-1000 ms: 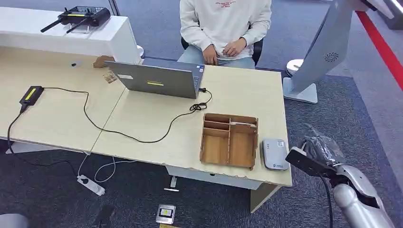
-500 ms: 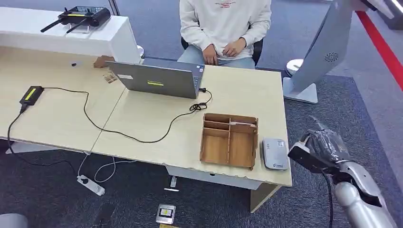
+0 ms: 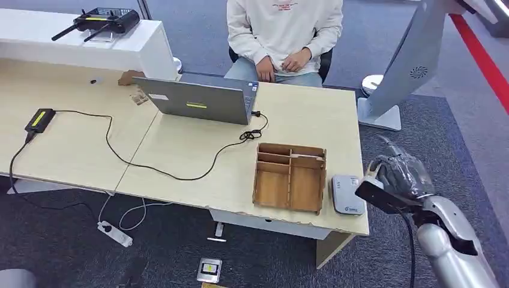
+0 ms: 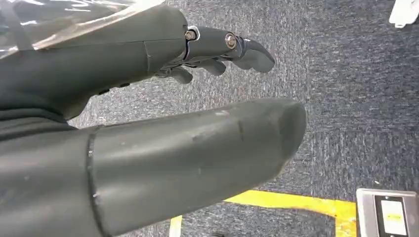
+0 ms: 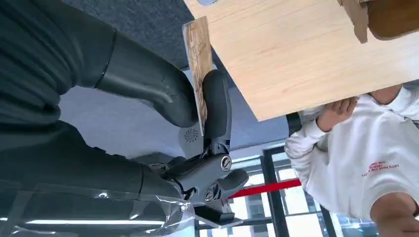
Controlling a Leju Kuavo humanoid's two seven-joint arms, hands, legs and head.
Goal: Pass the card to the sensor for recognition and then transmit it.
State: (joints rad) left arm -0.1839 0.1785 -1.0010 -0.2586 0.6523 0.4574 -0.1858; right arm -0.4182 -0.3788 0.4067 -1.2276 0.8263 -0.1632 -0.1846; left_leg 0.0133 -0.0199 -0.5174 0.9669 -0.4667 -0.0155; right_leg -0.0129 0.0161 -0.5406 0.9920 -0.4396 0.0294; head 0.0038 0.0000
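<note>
Pale matt wood-laminate desk (image 3: 300, 120) at centre, bearing a brown plywood organiser tray (image 3: 290, 177) and a smooth grey plastic card reader (image 3: 347, 194). Lower right: right hand (image 3: 401, 179), dark matt plastic under glossy clear film, on a silver metallic arm (image 3: 453, 246). Rough blue-grey carpet (image 3: 420, 138); wood-grained card (image 5: 198, 54).

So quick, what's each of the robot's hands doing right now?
Left hand: open, holding nothing, hanging above the grey carpet.
Right hand: pinching a thin wood-patterned card between thumb and finger, beside the grey card sensor.

Wood-grain card (image 5: 197, 54), pale grey sensor (image 3: 347, 194), blue-grey speckled carpet (image 3: 414, 144).
</note>
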